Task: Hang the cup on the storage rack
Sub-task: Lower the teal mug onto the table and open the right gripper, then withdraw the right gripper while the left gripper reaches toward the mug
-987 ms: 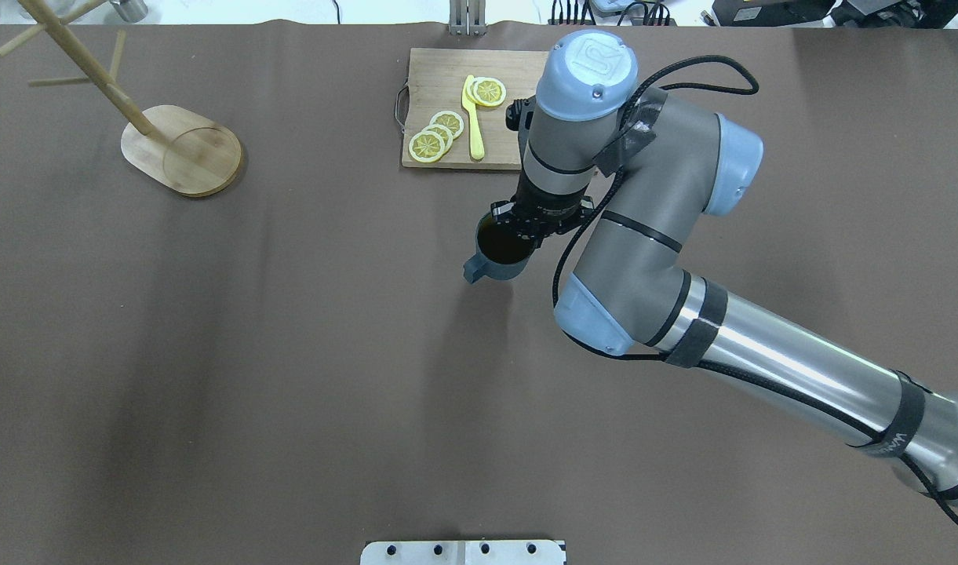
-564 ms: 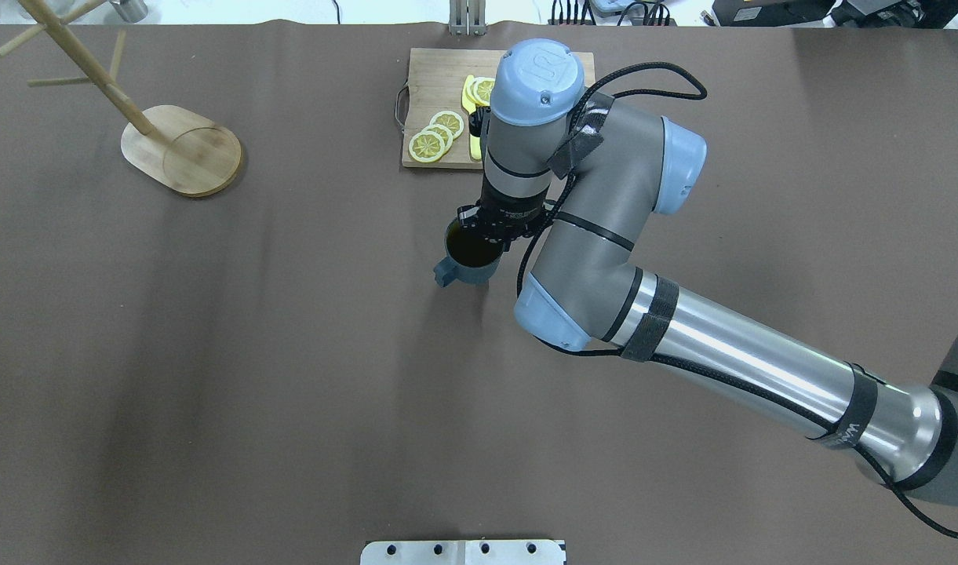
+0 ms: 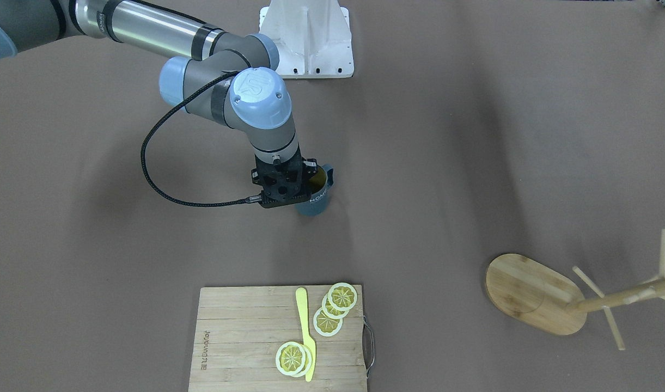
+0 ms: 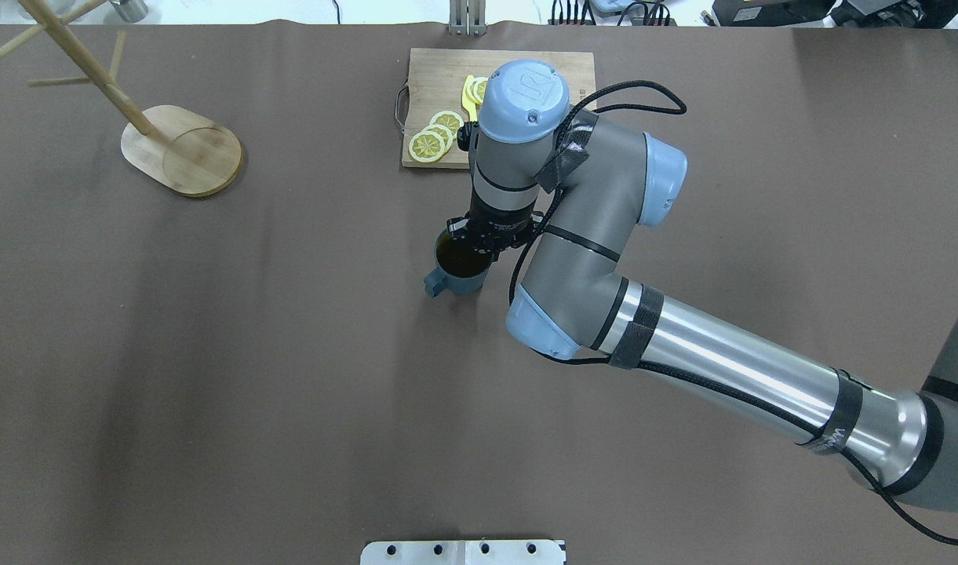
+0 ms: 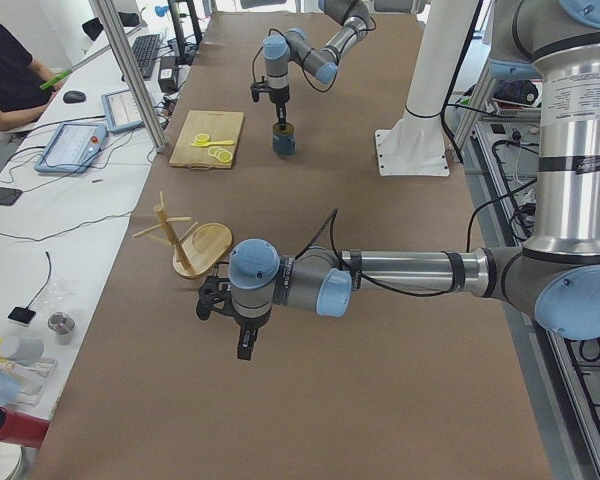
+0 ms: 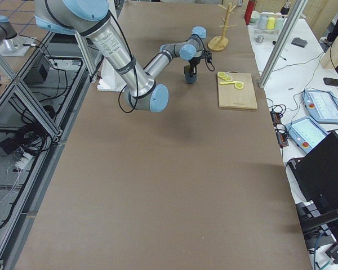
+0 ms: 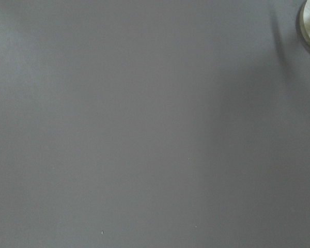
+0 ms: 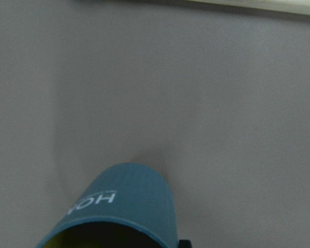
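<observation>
Right arm (image 4: pixel 580 204) in from lower right of overhead view, jaws clamped on rim of cup (image 4: pixel 459 275). Cup upright near frame centre, just below cutting board (image 4: pixel 431 67), handle toward lower left. White lettering on its side shows in right wrist view. Can't tell if it's touching counter (image 4: pixel 290 353) tbh. Storage rack (image 4: pixel 182 149) way off in upper left corner. Lemon slices (image 4: pixel 428 145) and yellow utensil (image 3: pixel 306 332) on board. Left arm (image 5: pixel 280 290) low in exterior left view. Its jaws, can't tell wide or narrow.
</observation>
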